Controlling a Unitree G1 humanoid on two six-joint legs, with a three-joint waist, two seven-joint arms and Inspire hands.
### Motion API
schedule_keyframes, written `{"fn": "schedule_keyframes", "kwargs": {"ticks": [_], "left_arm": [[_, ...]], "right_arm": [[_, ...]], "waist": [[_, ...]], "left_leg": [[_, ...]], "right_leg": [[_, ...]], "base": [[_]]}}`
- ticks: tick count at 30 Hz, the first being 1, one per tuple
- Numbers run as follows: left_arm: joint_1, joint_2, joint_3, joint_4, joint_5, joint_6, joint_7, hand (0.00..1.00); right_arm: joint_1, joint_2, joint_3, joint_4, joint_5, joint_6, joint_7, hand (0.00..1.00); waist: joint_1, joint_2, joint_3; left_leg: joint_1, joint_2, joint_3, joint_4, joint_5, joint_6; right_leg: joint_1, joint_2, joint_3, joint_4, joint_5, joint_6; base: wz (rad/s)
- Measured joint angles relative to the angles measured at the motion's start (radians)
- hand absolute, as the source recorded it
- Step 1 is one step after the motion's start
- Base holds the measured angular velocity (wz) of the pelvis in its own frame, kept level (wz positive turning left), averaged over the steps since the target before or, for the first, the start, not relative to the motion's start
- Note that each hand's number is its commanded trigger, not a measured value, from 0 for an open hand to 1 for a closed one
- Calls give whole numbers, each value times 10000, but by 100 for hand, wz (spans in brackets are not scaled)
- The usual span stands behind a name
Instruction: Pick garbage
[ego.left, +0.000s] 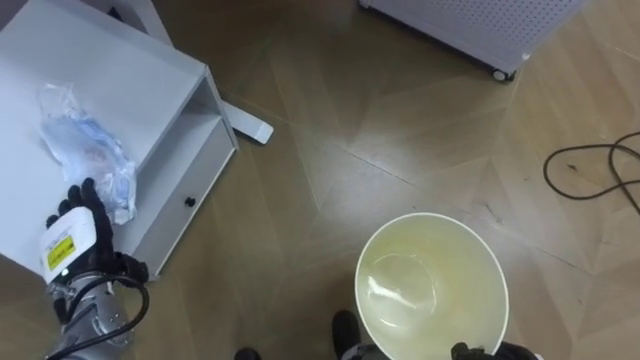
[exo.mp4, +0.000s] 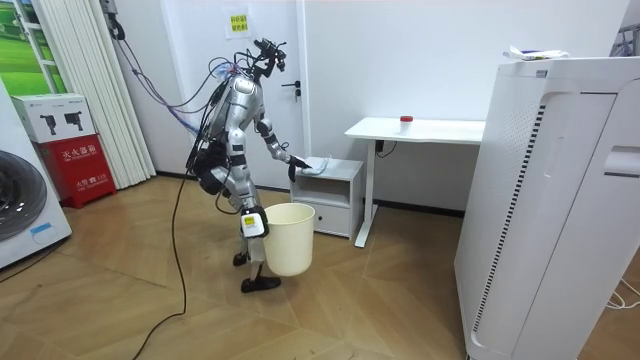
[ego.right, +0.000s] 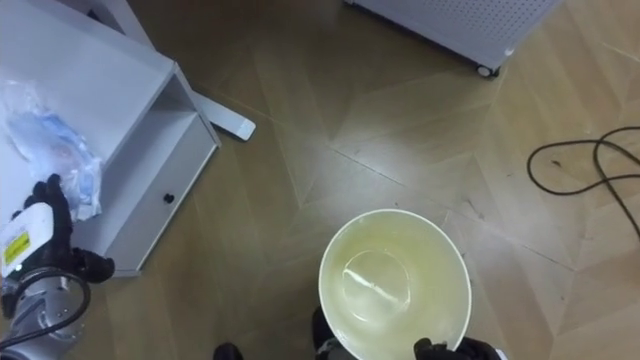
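Garbage, a crumpled plastic wrapper, lies on the white drawer unit's surface; our L hand sits at its near edge, fingers stretched, thumb apart, nothing gripped yet; R hand is clamped on the bin rim; reach step, we judge; next: close on garbage, lift, carry over bin.

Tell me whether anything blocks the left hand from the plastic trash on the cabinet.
Nothing visible does. The left hand hovers over the white cabinet, its fingers at the crumpled plastic's near edge. The right hand holds the bin nearby.
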Motion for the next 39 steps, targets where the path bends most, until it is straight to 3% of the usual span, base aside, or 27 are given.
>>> {"fn": "schedule_keyframes", "kwargs": {"ticks": [3, 11, 18, 23, 29, 31, 34, 37, 39], "left_arm": [[-254, 284, 0, -4, 56, 105, -120, 100], [-126, 261, -122, -87, 59, 236, -230, 100], [87, -65, -436, 25, 23, 211, -567, 100], [321, -348, -585, 116, -231, -39, -566, 100], [673, -891, -546, 103, -984, -603, -557, 100], [687, -1339, -482, 51, -1157, -922, -546, 100], [720, -1617, -560, -162, -1295, -1209, -542, 100], [1261, -2421, -595, -855, -1319, -1599, -565, 100], [1560, -2749, -741, -1102, -1312, -1714, -596, 100]], "right_arm": [[0, -112, 1, 5, 0, 109, 57, 100], [2, -133, 11, 43, 141, 182, 66, 100], [2, -98, 81, 44, 188, 176, 63, 100], [-37, 97, 122, -38, 204, 108, -283, 100], [-96, 493, 114, -35, -90, -405, -708, 100], [-147, 697, 131, -32, -90, -715, -845, 100], [-418, 966, 184, -93, -92, -940, -956, 100], [-698, 1251, 328, -128, -539, -1187, -1053, 100], [-807, 1410, 435, -148, -789, -1252, -1064, 100]], "waist": [[-5, 78, 6], [-27, 127, 5], [-54, 82, 33], [-42, 58, 48], [82, -18, 84], [298, -19, 84], [332, -24, 86], [560, -83, 77], [572, -131, 61]], "left_leg": [[100, -76, -16, -45, 34, 11], [212, -124, -3, -154, 69, 40], [229, -98, 27, -158, 68, 40], [404, -75, -10, -170, 60, 28], [897, -94, 137, -386, 59, 42], [1116, -79, 261, -501, 55, 45], [1187, -88, 305, -564, 59, 45], [1513, -103, 475, -740, 60, 41], [1547, -107, 493, -791, 61, 39]], "right_leg": [[73, -60, -2, 18, -1, 2], [177, -101, -7, -42, 5, 28], [221, -66, 1, -66, -1, 36], [403, -42, -15, -139, 3, 33], [796, -33, 149, -301, 39, 92], [934, -4, 251, -388, 74, 112], [949, -88, 244, -398, 75, 109], [1139, -70, 305, -452, 70, 102], [1160, -92, 314, -480, 67, 96]], "base": [[6], [1], [0], [0], [-5], [-13], [-3], [-9], [-2]]}}
